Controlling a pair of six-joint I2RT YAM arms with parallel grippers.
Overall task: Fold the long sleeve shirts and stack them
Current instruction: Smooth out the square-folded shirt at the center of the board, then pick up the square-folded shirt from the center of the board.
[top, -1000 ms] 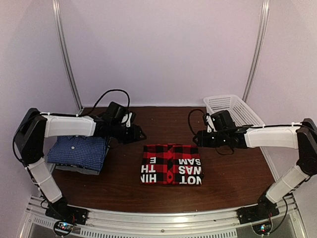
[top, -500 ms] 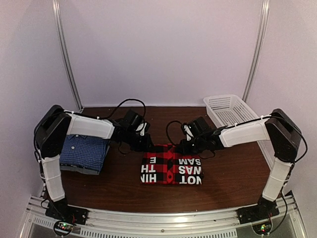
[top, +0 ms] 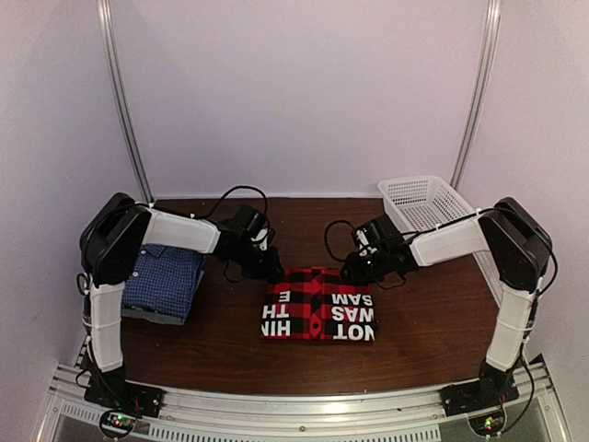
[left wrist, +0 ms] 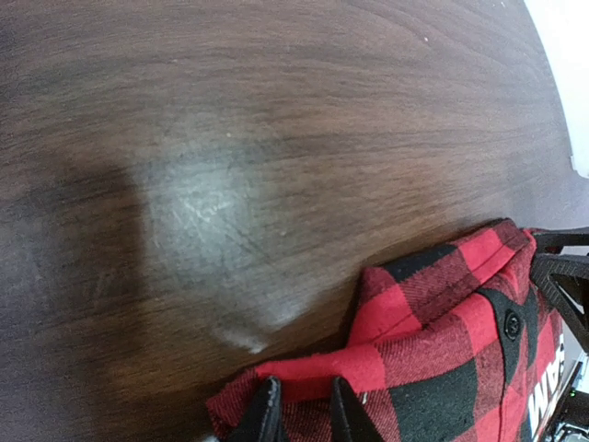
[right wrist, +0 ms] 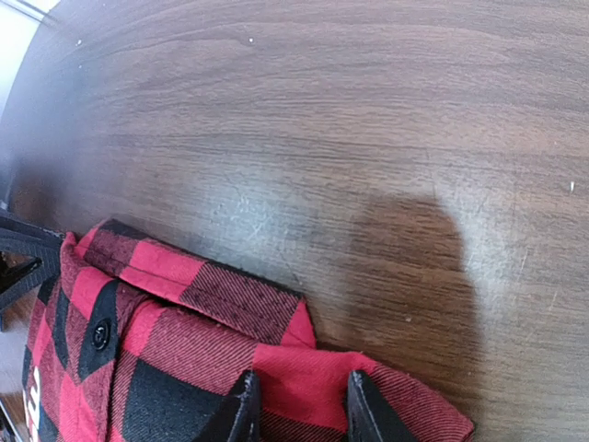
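Observation:
A red-and-black plaid shirt (top: 317, 304) with white lettering lies folded at the table's middle. My left gripper (top: 274, 272) is at its far left corner. In the left wrist view the gripper (left wrist: 304, 410) is slightly open over a raised red fold of the shirt (left wrist: 442, 341). My right gripper (top: 352, 273) is at the far right corner. In the right wrist view the gripper (right wrist: 302, 405) is partly open at a bunched red fold of the shirt (right wrist: 175, 350). A folded blue checked shirt (top: 164, 281) rests on a grey one (top: 152, 316) at the left.
A white mesh basket (top: 428, 203) stands at the back right. Brown wooden table (top: 221, 354) lies in front of the plaid shirt. Black cables loop behind both wrists. The two arms reach in from either side, close together over the shirt's far edge.
Both arms swung inward and came down onto the plaid shirt's far corners. Both sets of jaws narrowed onto the cloth.

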